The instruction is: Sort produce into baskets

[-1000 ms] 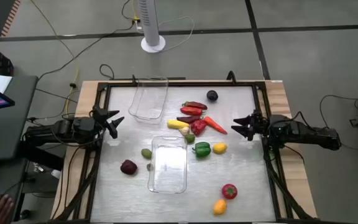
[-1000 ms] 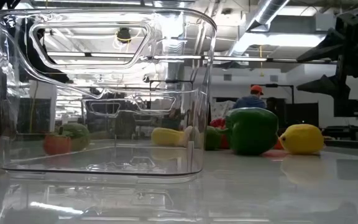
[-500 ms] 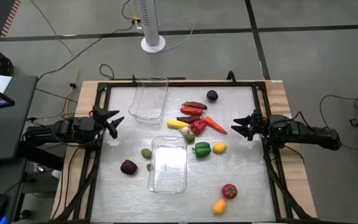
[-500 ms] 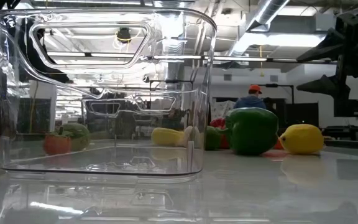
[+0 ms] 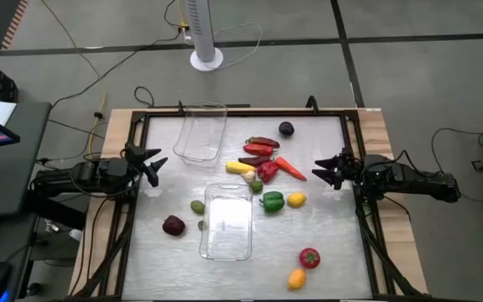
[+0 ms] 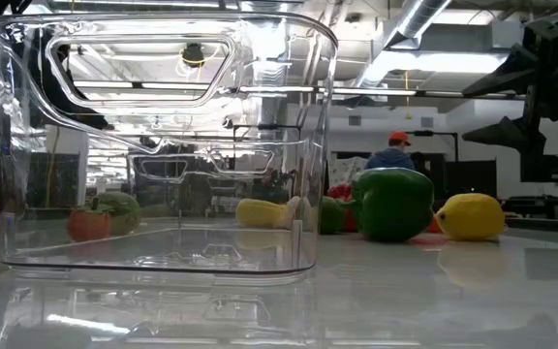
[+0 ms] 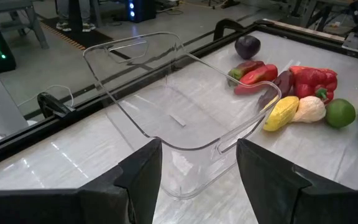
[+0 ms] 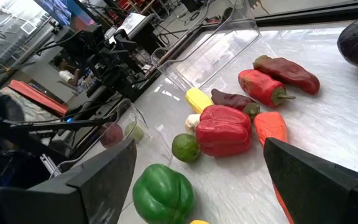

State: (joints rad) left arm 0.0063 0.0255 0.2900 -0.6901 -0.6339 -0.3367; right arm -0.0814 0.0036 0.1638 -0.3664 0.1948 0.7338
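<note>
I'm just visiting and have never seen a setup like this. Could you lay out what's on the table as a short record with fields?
Left claw: open, empty, at the table's left edge
Right claw: open, empty, at the table's right edge
Far basket: clear, empty
Near basket: clear, empty
Central cluster: red peppers, carrot, green pepper, lemon
Near corner: tomato
Outliers: red onion near the left side, plum at the far edge
Sorted so far: nothing

Robotics lab: exposed ceiling ducts, floor cables, equipment racks.
</note>
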